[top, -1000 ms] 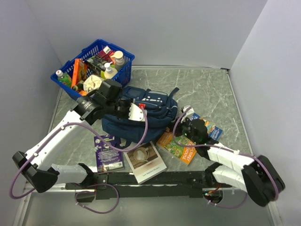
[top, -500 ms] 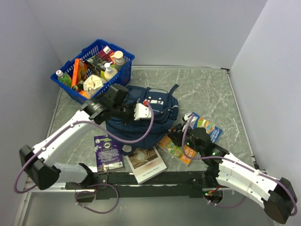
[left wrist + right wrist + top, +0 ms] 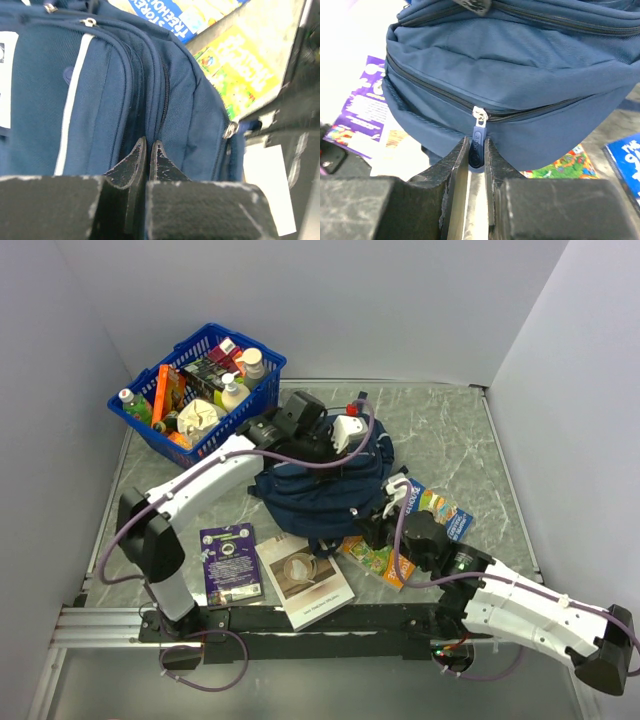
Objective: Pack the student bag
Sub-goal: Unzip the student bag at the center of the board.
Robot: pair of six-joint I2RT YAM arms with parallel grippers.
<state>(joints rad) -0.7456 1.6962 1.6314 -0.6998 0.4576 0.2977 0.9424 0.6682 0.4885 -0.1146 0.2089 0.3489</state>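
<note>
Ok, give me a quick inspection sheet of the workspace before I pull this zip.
Surface: grey marbled table; no spills seen.
Job's things: student bag lying mid-table; its zip pull faces the right arm.
Clutter: blue basket of bottles and boxes, far left; purple booklet, white book and colourful booklets along the bag's near edge.
Grippers: left tool shut, tips at a fold between the bag's compartments, pinch unclear; right tool shut on the zip pull.
Cables: purple cable looping at the right wrist, another along the left arm; no snag seen.
Surroundings: pale walls on three sides; nothing else seen.
</note>
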